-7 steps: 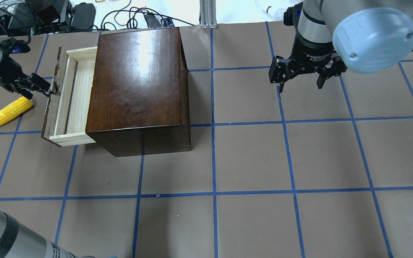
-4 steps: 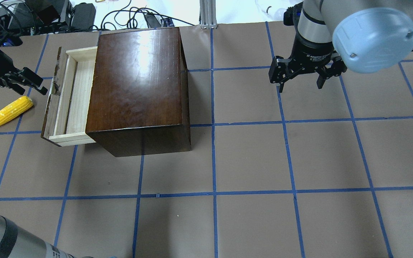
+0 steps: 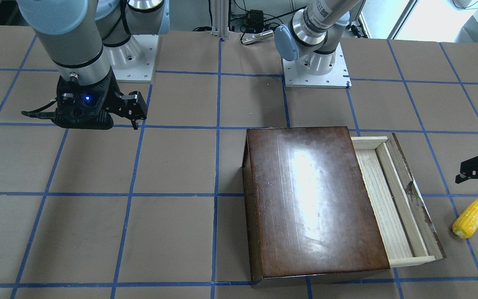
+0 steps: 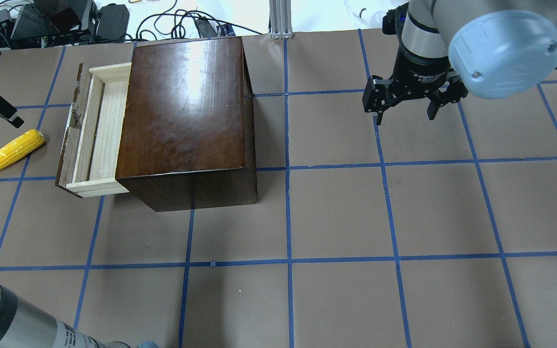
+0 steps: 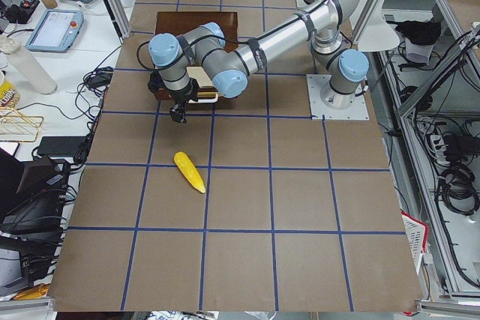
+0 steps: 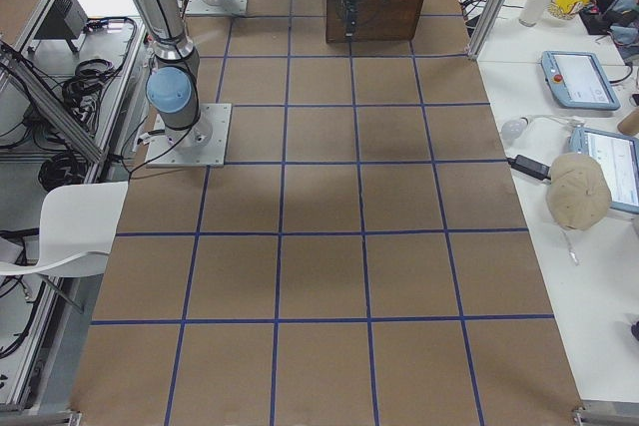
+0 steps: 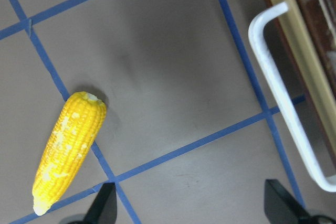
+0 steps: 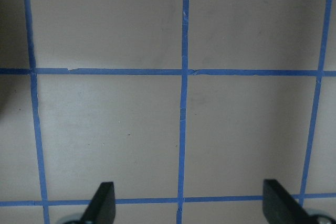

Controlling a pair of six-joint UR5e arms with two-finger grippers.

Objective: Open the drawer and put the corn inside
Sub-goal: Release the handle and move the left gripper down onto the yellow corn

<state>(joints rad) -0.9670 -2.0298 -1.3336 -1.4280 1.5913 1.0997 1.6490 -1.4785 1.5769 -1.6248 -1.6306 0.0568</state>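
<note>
Hovering | left end effector [image 7: 191,206] spread, empty, cropped overhead | corn [image 7: 68,153] beside pulled-out drawer [image 4: 107,130]

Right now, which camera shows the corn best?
The left wrist-mounted view: the corn is seen close up, kernel rows and both ends sharp, lying clear of the drawer handle. Overhead and front-facing show it whole but small beside the open drawer; exterior left shows it tiny; exterior right does not show it.

Corn [image 4: 11,152], left edge: bright yellow, kernel rows. Drawer [image 4: 107,130]: pale wood, dk-brown scuffed front, white handle [image 7: 289,109]. Box [image 4: 182,106] glossy dk brown. Table [image 4: 336,208] tan w/ blue grid.
</note>
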